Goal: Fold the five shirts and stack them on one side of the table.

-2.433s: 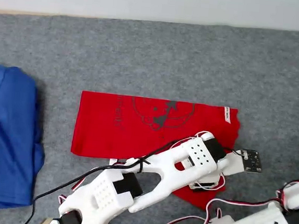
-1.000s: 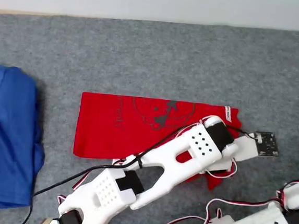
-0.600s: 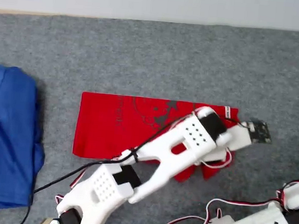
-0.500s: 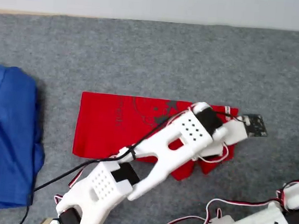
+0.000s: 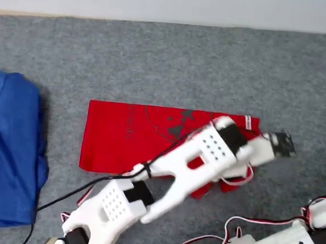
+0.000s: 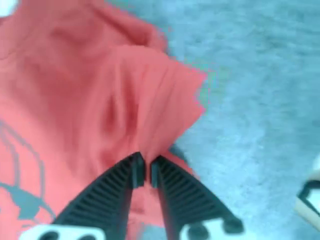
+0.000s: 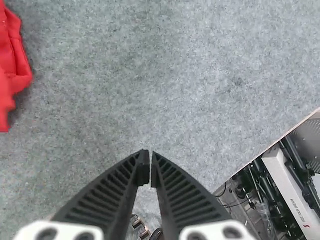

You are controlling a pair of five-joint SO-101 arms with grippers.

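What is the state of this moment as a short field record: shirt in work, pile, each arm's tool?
Shirt in work: red printed fabric shirt, mostly flat mid-table, one corner bunched up
Left tool: left tool shut on a fold of that bunched corner
Right tool: right tool shut, holding nothing, over bare cover
Pile: pile of blue fabric shirts at the high view's left edge, apart from the red shirt
Surface: grey felt table cover
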